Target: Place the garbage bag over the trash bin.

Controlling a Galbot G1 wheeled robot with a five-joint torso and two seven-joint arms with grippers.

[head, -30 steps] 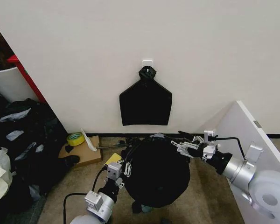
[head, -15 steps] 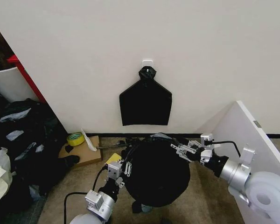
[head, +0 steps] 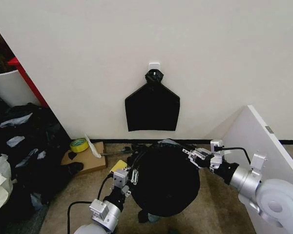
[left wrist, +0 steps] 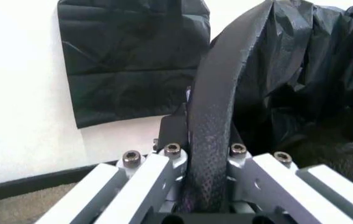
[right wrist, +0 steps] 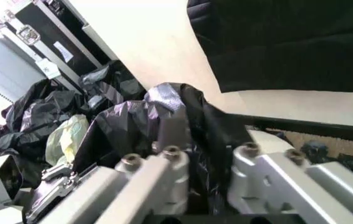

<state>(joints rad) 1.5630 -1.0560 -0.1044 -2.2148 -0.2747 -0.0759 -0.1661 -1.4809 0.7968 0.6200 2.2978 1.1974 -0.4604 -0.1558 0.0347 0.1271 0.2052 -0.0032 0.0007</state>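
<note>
The glossy black garbage bag [head: 166, 181] is draped over the trash bin, which stands on the floor in front of me. The bin is almost wholly hidden; a pale bit of its base [head: 151, 218] shows below the bag. My left gripper [head: 130, 175] holds the bag's left edge. In the left wrist view that left gripper [left wrist: 204, 150] is shut on a taut black band of the bag [left wrist: 217, 93]. My right gripper [head: 197, 157] is at the bag's upper right edge. The right wrist view shows this gripper [right wrist: 204, 156] shut on crinkled bag plastic [right wrist: 170, 112].
A flat black bundle [head: 152, 108] hangs from a wall hook behind the bin. A heap of dark bags [head: 24, 146] and a white tub [head: 10, 85] fill the left side. Yellow tape [head: 79, 145] lies on cardboard [head: 88, 161]. A white panel [head: 263, 146] leans at right.
My right gripper has dropped slightly and drawn in toward the bin, closing on the bag's edge. The left gripper has stayed put.
</note>
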